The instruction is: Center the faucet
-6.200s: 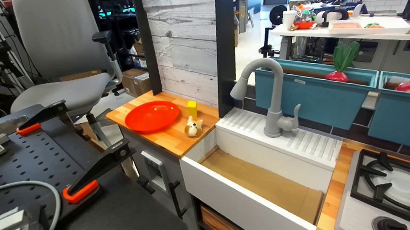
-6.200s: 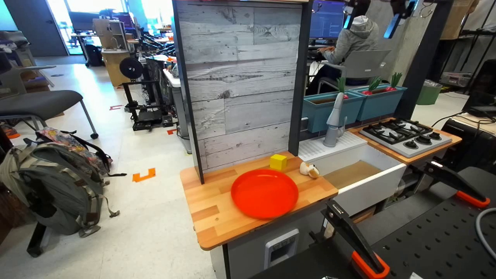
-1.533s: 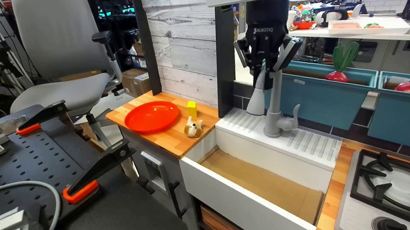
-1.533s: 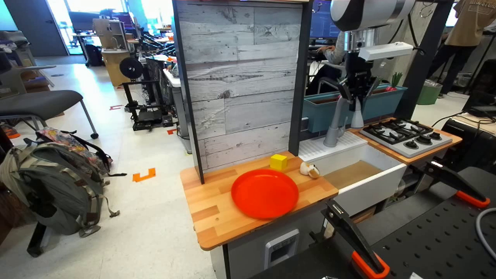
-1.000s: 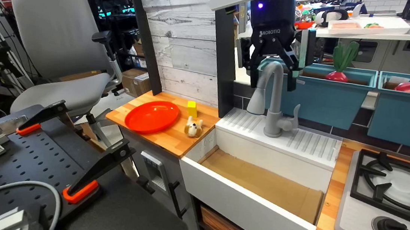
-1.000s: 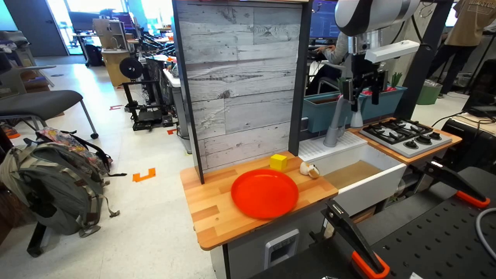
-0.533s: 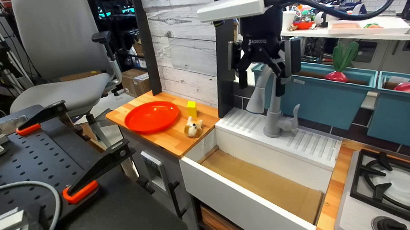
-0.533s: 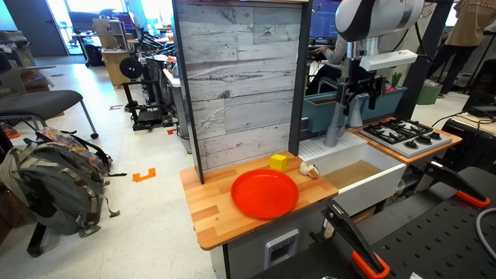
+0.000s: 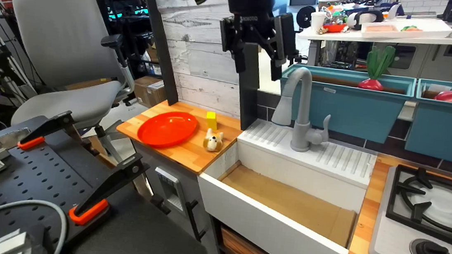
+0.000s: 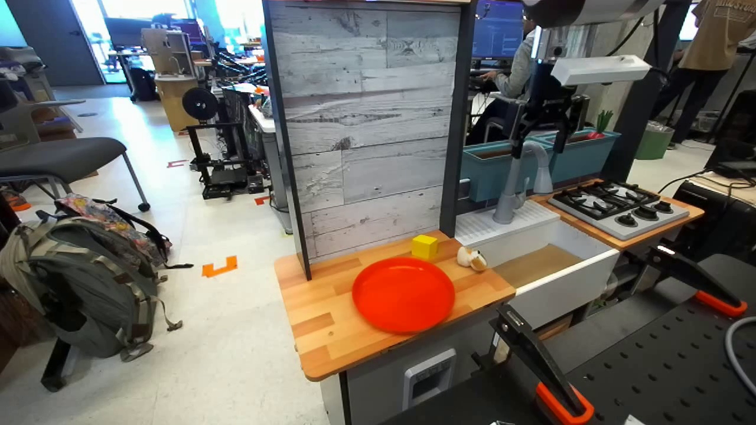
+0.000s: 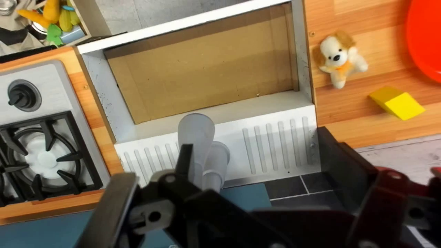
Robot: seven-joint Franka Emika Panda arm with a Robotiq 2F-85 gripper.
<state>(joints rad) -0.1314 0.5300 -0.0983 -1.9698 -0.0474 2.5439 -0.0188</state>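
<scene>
Hangs with the gripper (image 9: 258, 68) pointed down and spread wide.
In an exterior view, hovers on the side toward the red plate (image 9: 167, 129), near but apart from the faucet (image 9: 304, 103) standing upright on the ribbed back ledge (image 9: 349, 163) of the white sink (image 9: 270, 231).

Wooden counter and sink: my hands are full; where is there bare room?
Free: the wooden counter between the red plate, dog toy and front edge; the tan floor of the sink, bordered by its walls. Crowded: toward the wall panel, where yellow block, plate and dog toy sit close; and around the faucet, with the open gripper nearby.
</scene>
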